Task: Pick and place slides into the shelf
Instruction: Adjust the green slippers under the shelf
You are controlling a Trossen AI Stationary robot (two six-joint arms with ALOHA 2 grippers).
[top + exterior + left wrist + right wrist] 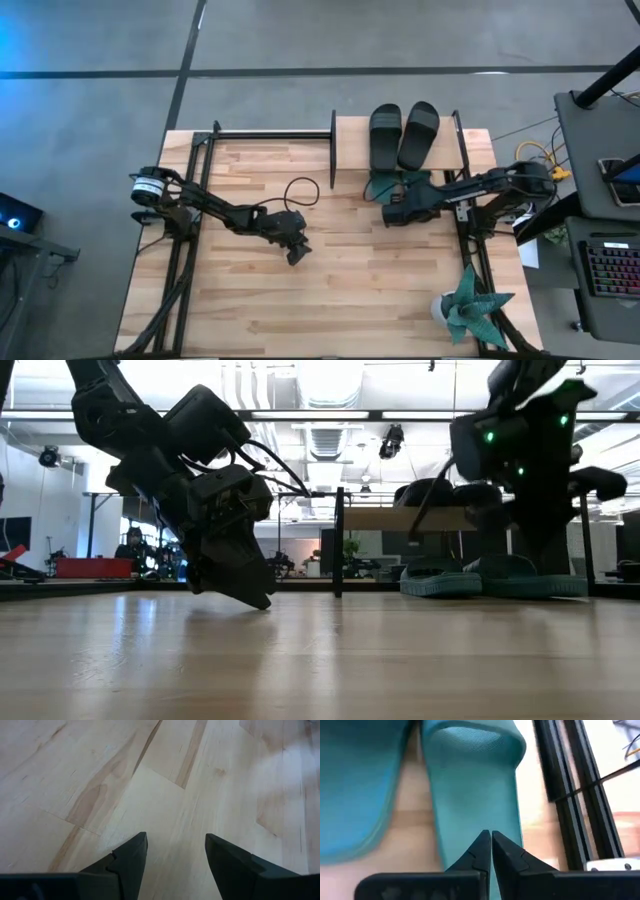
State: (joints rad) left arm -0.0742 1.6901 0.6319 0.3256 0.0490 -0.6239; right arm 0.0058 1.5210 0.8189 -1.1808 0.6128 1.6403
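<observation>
Two teal slides (470, 785) under shelf (350, 135), right gripper (487, 845) closed empty above them, left gripper (175, 865) open, plant (470, 305) nearby.

Overhead and table-level views sharing the tabletop (340, 290); wrist views close above it.

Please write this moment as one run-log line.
black slides: on shelf top | teal slides: under shelf | right gripper: shut, at teal slides | left gripper: open, mid-table
</observation>
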